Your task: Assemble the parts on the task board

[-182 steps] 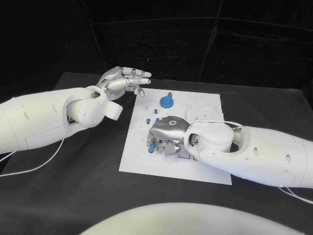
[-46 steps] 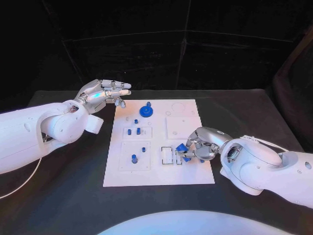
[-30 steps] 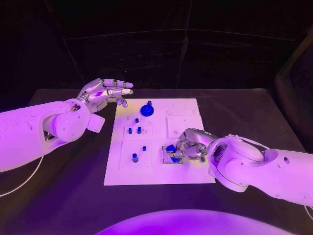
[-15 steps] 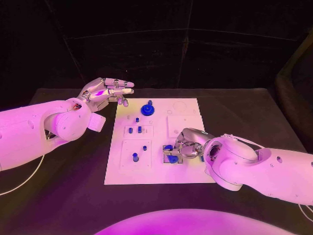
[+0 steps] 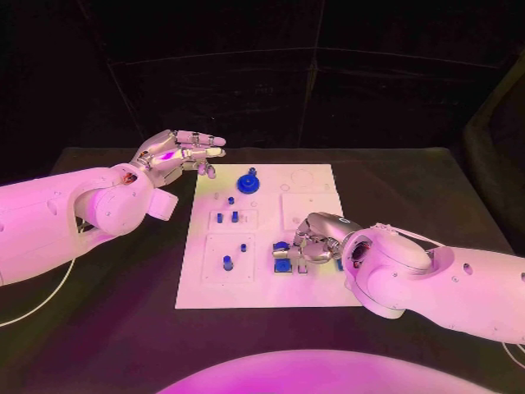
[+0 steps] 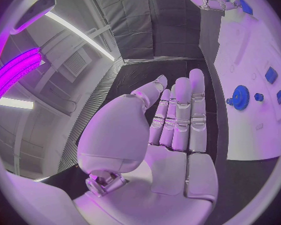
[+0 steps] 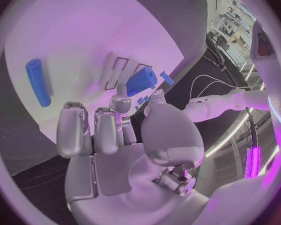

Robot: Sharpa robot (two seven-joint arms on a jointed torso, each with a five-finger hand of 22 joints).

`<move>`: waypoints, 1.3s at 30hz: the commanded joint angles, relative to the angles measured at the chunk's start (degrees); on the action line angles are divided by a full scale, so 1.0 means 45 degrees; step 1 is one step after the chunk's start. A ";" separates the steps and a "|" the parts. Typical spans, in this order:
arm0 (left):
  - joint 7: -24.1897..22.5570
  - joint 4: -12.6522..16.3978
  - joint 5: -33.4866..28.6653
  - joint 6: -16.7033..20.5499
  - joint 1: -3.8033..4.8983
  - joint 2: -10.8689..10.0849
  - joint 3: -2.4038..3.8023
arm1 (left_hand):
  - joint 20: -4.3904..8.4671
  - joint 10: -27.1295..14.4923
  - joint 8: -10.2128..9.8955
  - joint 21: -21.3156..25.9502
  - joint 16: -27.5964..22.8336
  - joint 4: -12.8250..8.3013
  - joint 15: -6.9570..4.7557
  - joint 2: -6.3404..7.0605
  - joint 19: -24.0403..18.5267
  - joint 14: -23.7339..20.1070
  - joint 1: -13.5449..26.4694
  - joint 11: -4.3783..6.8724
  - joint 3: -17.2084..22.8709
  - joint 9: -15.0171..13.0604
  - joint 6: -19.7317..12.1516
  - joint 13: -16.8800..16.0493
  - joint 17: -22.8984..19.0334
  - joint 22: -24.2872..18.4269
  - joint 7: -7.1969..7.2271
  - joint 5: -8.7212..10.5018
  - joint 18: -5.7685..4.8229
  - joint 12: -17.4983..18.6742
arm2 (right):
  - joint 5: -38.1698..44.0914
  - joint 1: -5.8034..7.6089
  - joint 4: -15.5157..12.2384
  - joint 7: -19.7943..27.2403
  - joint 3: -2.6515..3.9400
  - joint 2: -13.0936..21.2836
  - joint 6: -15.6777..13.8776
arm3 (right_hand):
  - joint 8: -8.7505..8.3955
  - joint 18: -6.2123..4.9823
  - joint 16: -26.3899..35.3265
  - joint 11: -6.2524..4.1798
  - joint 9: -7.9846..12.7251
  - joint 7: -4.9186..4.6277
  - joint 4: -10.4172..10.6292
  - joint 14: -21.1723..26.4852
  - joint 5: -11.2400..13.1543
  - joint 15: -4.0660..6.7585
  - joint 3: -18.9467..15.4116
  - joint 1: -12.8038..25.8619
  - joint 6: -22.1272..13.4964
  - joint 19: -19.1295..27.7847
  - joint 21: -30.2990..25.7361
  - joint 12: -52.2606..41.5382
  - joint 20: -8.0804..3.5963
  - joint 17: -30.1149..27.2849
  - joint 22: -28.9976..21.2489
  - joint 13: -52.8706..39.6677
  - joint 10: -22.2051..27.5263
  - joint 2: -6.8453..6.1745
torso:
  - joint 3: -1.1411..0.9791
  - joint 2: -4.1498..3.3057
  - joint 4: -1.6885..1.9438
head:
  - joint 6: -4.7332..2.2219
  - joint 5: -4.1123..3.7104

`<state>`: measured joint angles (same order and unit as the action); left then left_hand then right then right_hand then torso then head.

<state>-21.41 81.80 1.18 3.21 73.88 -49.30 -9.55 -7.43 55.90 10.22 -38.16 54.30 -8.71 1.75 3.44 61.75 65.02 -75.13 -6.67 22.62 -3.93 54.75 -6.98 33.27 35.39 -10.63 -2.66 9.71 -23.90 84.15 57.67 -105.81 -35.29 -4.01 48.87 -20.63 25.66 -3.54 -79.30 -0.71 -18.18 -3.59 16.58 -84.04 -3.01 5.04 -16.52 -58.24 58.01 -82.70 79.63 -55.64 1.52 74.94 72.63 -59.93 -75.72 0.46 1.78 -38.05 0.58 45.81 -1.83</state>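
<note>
The small blue plastic block (image 5: 283, 264) sits at the outlined slot near the middle of the front part of the white flat task board (image 5: 260, 291), pinched in my right hand (image 5: 313, 238), so I judge I'm seating it; next it needs squaring and pressing down. Besides it I count one blue gear (image 5: 249, 183) and about five small blue pegs (image 5: 227, 263), while my left hand (image 5: 174, 153) hovers off the far left corner, fingers apart, empty.

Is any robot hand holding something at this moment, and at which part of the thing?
The right robot hand pinches a blue part by one end, over the task board. The left robot hand holds nothing.
</note>
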 commanded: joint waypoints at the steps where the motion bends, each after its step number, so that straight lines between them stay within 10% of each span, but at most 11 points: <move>1: -0.0024 0.0019 0.0011 -0.0144 0.0018 0.0002 0.0011 | 0.0021 -0.0103 0.0070 0.0049 -0.0052 0.0016 -0.0008 -0.0105 -0.0088 -0.0074 -0.0033 0.0024 -0.0071 0.0014 -0.0110 -0.0015 -0.0018 -0.0014 0.0018 -0.0041 0.0171 -0.0055 | 0.0232 0.0019 -0.0095 0.0347 0.0005 0.0030 -0.0141 | -0.0016 -0.0049 0.0105 0.0007 -0.0047 0.0006 -0.0183 -0.0653 -0.0042 -0.0125 0.0353 -0.0861 -0.0118 0.0057 -0.0103 0.0104 0.0041 0.0197 -0.0022 0.0052 0.0117 -0.0024 | -0.0011 -0.0006 -0.0011 | 0.0020 0.0006; 12: -0.0014 0.0009 0.0011 -0.0146 0.0018 -0.0001 0.0011 | 0.0021 -0.0103 0.0070 0.0049 -0.0052 0.0016 -0.0008 -0.0105 -0.0088 -0.0074 -0.0033 0.0024 -0.0071 0.0014 -0.0110 -0.0015 -0.0018 -0.0014 0.0018 -0.0041 0.0171 -0.0055 | 0.0351 0.0018 -0.0158 0.0820 0.0005 0.0079 0.0201 | 0.0190 -0.0028 0.0084 -0.0009 -0.0242 0.0012 -0.1655 -0.0702 -0.0425 -0.0114 0.0817 -0.3704 -0.0154 -0.0011 -0.0073 0.0124 0.0042 0.0303 0.0081 -0.0030 0.0044 -0.0195 | -0.0004 -0.0001 -0.0005 | 0.0058 0.0007; 22: -0.0012 0.0002 0.0011 -0.0144 0.0018 0.0007 0.0011 | 0.0021 -0.0103 0.0070 0.0049 -0.0052 0.0016 -0.0008 -0.0105 -0.0088 -0.0074 -0.0033 0.0024 -0.0071 0.0014 -0.0110 -0.0015 -0.0018 -0.0014 0.0018 -0.0041 0.0171 -0.0055 | 0.0296 0.0019 0.0015 0.0918 0.0005 -0.0017 -0.0113 | 0.0262 -0.0002 0.0018 -0.0017 -0.0307 0.0029 -0.1277 -0.0735 -0.0505 -0.0107 0.0606 -0.3264 -0.0132 -0.0079 0.0000 0.0038 0.0041 0.0413 0.0207 -0.0134 -0.0082 0.0248 | -0.0001 -0.0003 -0.0005 | 0.0061 0.0002; 39: -0.0014 -0.0020 0.0011 -0.0154 0.0018 0.0003 0.0010 | 0.0021 -0.0103 0.0070 0.0049 -0.0052 0.0016 -0.0008 -0.0105 -0.0088 -0.0074 -0.0033 0.0024 -0.0071 0.0014 -0.0110 -0.0015 -0.0018 -0.0014 0.0018 -0.0041 0.0171 -0.0055 | -0.0367 0.0018 -0.0272 0.2317 0.0005 0.0391 -0.0199 | 0.0278 0.0000 -0.0010 -0.0028 -0.0328 0.0039 -0.1258 -0.0746 -0.0453 -0.0103 0.0464 -0.3261 -0.0143 -0.0086 0.0007 0.0018 0.0034 0.0459 0.0223 -0.0170 -0.0103 0.0144 | -0.0008 -0.0001 -0.0011 | 0.0044 0.0036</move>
<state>-21.25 81.69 1.18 3.16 73.88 -49.32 -9.56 -7.43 55.90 10.22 -38.17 54.30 -8.70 1.75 3.44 61.75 65.02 -75.13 -6.66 22.63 -3.95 54.76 -6.98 33.29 35.40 -10.62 -2.66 9.71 -23.90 83.53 57.69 -106.84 -27.50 -4.00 50.39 -20.75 26.61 -3.54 -79.02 -0.71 -19.57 -3.63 10.81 -83.82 -5.09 4.82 -14.19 -73.03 57.59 -82.71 79.35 -55.38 1.53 74.92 73.58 -60.63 -75.73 1.28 1.73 -38.05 0.53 46.05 -1.61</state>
